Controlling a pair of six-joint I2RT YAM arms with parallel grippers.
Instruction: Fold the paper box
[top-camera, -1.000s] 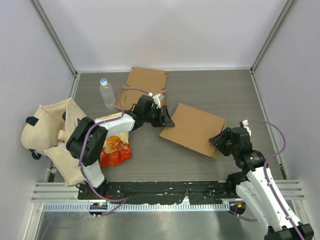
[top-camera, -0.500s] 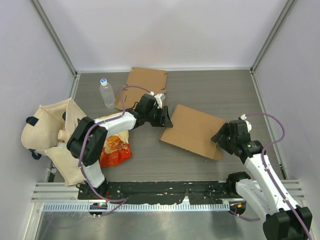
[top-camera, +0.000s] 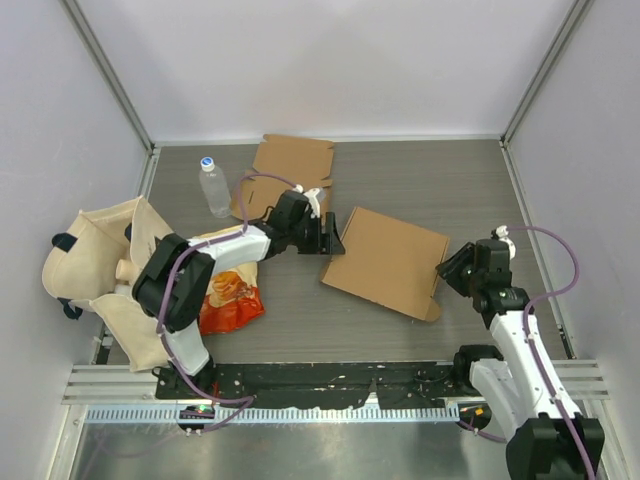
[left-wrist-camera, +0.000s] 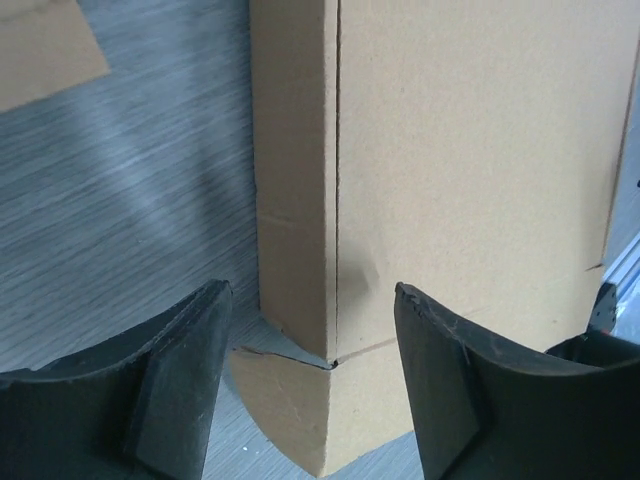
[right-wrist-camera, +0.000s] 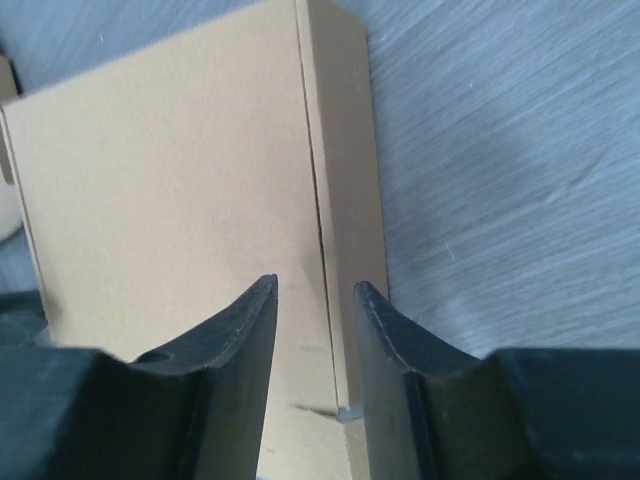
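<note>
While the paper box (top-camera: 385, 262) lies between them, both jaws stand parted, gripping nothing.

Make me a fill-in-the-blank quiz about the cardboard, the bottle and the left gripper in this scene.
____ cardboard pieces lie on the table: the flat box and a rear sheet. The left gripper faces the flat box's edge with jaws ____. The clear bottle has a ____ cap.
Missing words: two; open; blue.
</note>
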